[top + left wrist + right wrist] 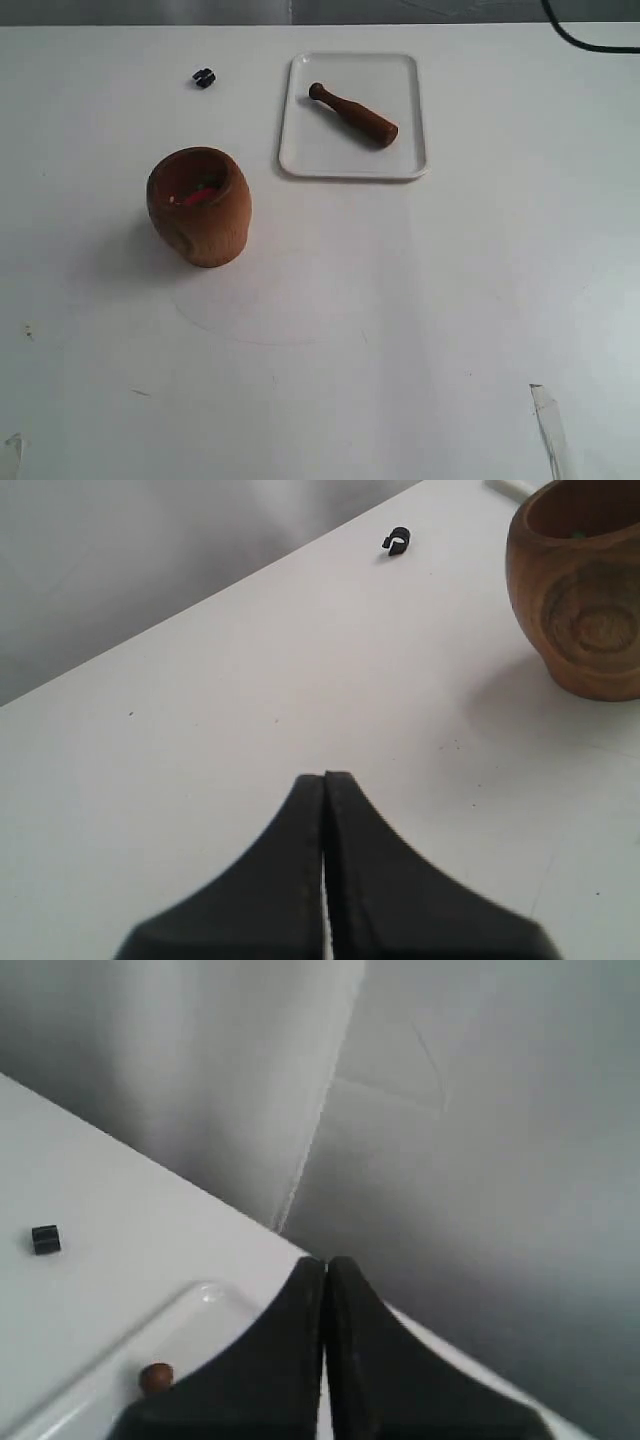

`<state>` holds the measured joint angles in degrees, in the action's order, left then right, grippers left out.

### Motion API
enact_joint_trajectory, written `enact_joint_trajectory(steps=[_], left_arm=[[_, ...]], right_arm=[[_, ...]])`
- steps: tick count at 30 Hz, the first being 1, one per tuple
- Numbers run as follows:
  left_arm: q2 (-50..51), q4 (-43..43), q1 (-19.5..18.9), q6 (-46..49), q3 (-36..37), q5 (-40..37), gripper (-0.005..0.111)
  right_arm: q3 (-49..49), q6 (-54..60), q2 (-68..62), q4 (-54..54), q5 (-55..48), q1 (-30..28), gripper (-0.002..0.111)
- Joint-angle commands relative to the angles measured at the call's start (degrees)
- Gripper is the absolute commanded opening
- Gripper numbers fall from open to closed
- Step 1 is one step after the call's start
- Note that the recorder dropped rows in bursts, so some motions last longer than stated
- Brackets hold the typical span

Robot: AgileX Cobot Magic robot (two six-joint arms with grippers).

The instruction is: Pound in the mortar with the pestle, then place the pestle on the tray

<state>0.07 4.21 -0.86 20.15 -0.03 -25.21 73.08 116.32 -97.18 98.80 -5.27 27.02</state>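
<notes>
The orange-brown wooden mortar point(199, 205) stands upright on the white table, left of centre, with reddish bits inside; its side also shows in the left wrist view point(583, 595). The dark brown pestle point(353, 115) lies slantwise on the white tray point(305, 150) at the back. In the right wrist view only the pestle's small knob point(155, 1377) peeks out on the tray point(190, 1310). My left gripper point(324, 777) is shut and empty above bare table, apart from the mortar. My right gripper point(326, 1261) is shut and empty high above the table, away from the tray. Neither arm appears in the exterior view.
A small black clip point(204, 77) lies on the table behind the mortar, also seen as the clip point(396, 542) and the clip point(45, 1239) in the wrist views. A black cable point(590, 40) crosses the far right corner. Tape strips point(550, 425) sit near the front edge.
</notes>
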Motion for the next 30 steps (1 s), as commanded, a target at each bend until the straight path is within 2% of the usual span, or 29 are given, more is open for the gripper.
enact_joint_trajectory(steps=[1, 2, 4, 5, 7, 9, 11, 13, 15, 18, 21, 23, 30], left_arm=[[-0.1, -0.4, 0.4, -0.5, 0.0, 0.2, 0.0], [-0.1, -0.4, 0.4, -0.5, 0.0, 0.2, 0.0], [-0.1, -0.4, 0.4, -0.5, 0.0, 0.2, 0.0], [-0.1, -0.4, 0.4, -0.5, 0.0, 0.2, 0.0], [-0.1, -0.4, 0.4, -0.5, 0.0, 0.2, 0.0], [-0.1, -0.4, 0.4, -0.5, 0.0, 0.2, 0.0], [-0.1, -0.4, 0.4, -0.5, 0.0, 0.2, 0.0], [-0.1, -0.4, 0.4, -0.5, 0.0, 0.2, 0.0], [-0.1, -0.4, 0.4, -0.5, 0.0, 0.2, 0.0], [-0.1, -0.4, 0.4, -0.5, 0.0, 0.2, 0.0], [-0.1, -0.4, 0.4, -0.5, 0.0, 0.2, 0.0], [-0.1, -0.4, 0.4, -0.5, 0.0, 0.2, 0.0], [-0.1, -0.4, 0.4, -0.5, 0.0, 0.2, 0.0]], right_arm=[[-1.8, 6.6, 5.6, -9.5, 9.4, 4.6, 0.0], [-2.4, 6.6, 6.5, -12.7, 16.4, 6.5, 0.0], [-4.0, 4.0, 7.1, -18.9, 37.3, 11.0, 0.0], [-5.1, 0.8, 7.3, -23.1, 48.7, 13.2, 0.0], [-8.7, -7.1, 7.9, -31.8, 64.8, 15.9, 0.0], [-14.1, -16.7, 10.2, -38.3, 72.9, 17.9, 0.0], [-21.4, -30.6, 14.2, -46.1, 72.5, 19.5, 0.0], [-28.9, -48.0, 18.4, -55.2, 66.9, 19.8, 0.0], [-35.5, -66.2, 22.9, -69.1, 61.2, 18.8, 0.0], [-42.9, -88.3, 28.2, -88.2, 59.5, 17.4, 0.0], [-48.2, -101.5, 33.0, -100.0, 59.7, 17.5, 0.0], [-51.0, -107.6, 36.4, -103.5, 59.4, 17.5, 0.0], [-62.4, -113.8, 49.3, -106.1, 56.7, 17.5, 0.0]])
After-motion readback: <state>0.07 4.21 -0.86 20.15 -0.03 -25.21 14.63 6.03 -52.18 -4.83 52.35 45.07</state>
